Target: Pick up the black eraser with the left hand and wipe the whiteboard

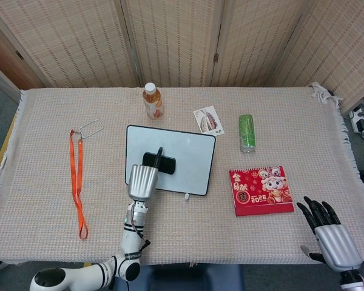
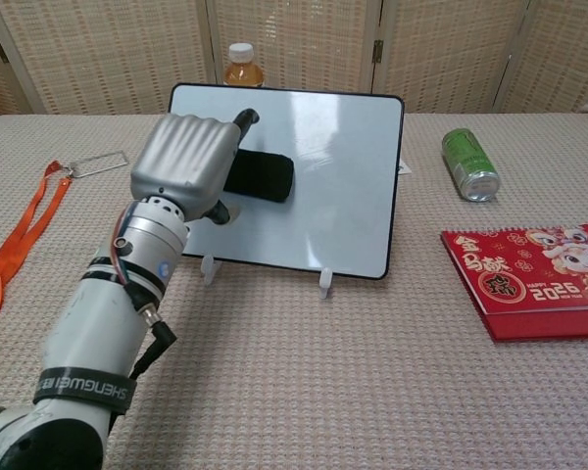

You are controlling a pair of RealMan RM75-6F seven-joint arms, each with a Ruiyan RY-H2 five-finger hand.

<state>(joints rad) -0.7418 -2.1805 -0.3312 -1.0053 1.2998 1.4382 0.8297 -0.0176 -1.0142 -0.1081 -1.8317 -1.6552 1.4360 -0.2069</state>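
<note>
Left hand (image 2: 181,157) over the left part of the whiteboard (image 2: 323,166), fingers curled around the left end of the black eraser (image 2: 263,176), one finger lifted above it; whether the grip is firm, cannot tell; eraser lies flat against the board face, left of centre; board stands tilted on small feet near the middle of the table (image 1: 48,236); right hand (image 1: 330,233) at the table's near right corner, fingers spread, holding nothing; red calendar (image 1: 261,190) right of the board.

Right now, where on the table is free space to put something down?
Bare cloth lies between the orange lanyard and the whiteboard, and along the front edge below the red calendar. It is crowded behind the whiteboard: bottle and card; the green can is to its right.
</note>
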